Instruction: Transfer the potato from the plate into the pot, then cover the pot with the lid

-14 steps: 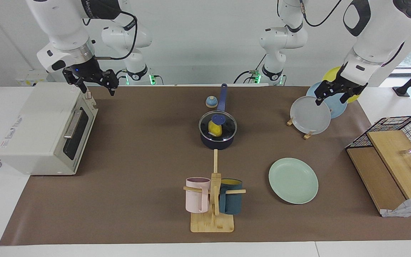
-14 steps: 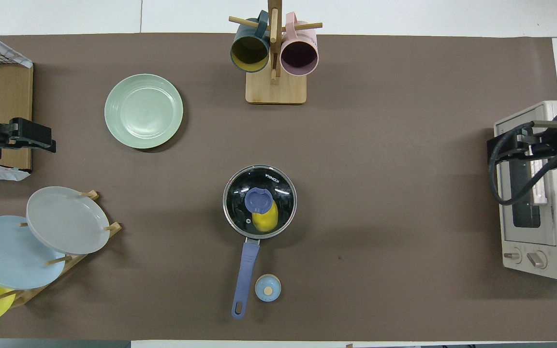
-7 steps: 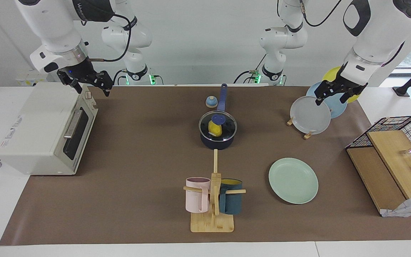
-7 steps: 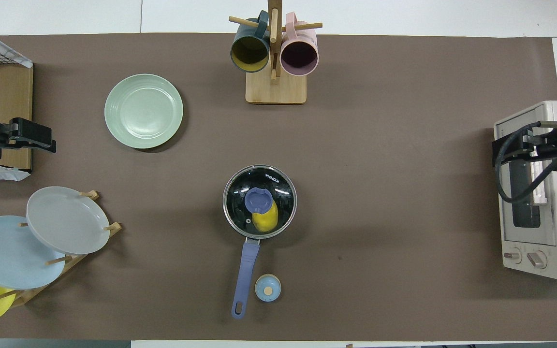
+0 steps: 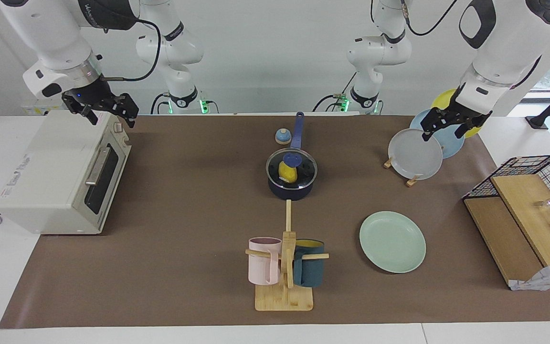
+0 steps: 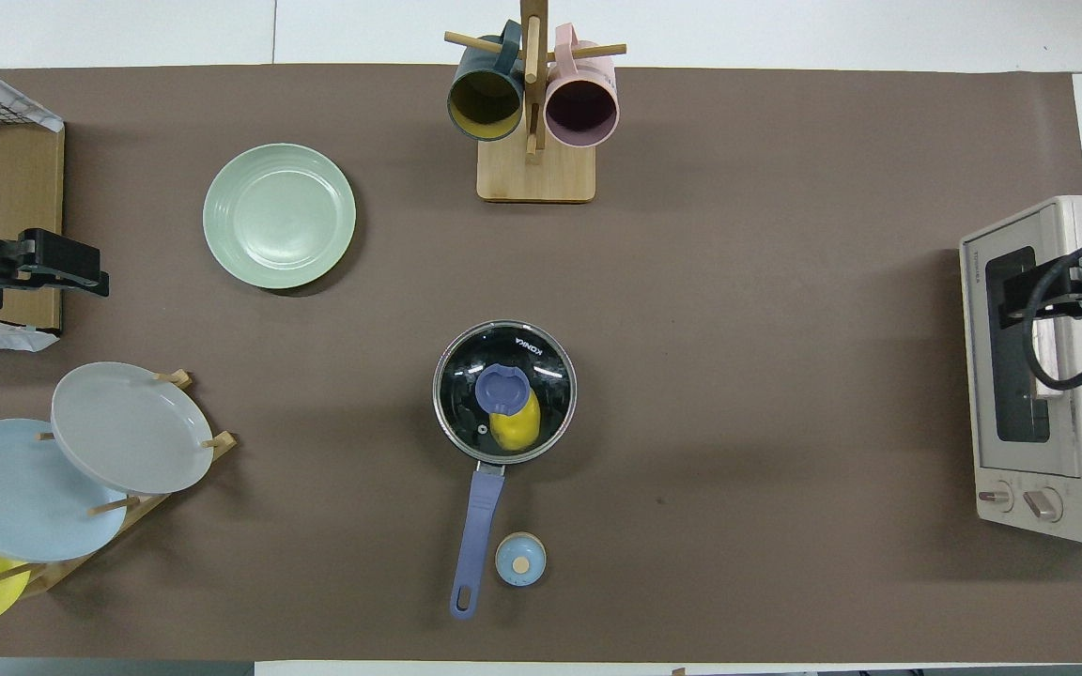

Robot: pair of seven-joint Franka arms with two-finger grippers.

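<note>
Since a second ago only the right arm has shifted: its right gripper (image 5: 99, 109) has drawn back from the edge of the brown mat and now hangs over the top of the boxy off-white toaster oven (image 5: 46, 181) at the right arm's end of the table, while everything on the mat lies where it lay. The gripper's black fingers stand spread apart, holding and touching nothing.

Moving along the facing view, the wooden mug tree (image 5: 284, 267) carries a pale pink mug (image 5: 263, 260) and a dark teal mug (image 5: 309, 270), farther from the robots than the pan. The small dark navy saucepan (image 5: 290, 190) sits mid-table with its long blue handle pointing toward the robots; the round clear glass lid with a metal rim and blue knob (image 5: 291, 165) rests on it, and through the glass shows the smooth bright yellow egg-shaped potato (image 5: 288, 174) — inside the pan, under the lid. A small blue-and-tan dome bell (image 5: 282, 136) stands just beside the handle.

The round pale mint-green plate (image 5: 392, 241) lies flat and bare toward the left arm's end. Nearer the robots, a grey plate (image 5: 411, 157), a light blue one and a yellow one stand upright in a wooden rack. Over them hangs the left gripper (image 5: 450, 125), unmoved — jaws wide, empty, touching nothing. A black wire basket with wooden boards (image 5: 528, 191) sits at the table's end.
</note>
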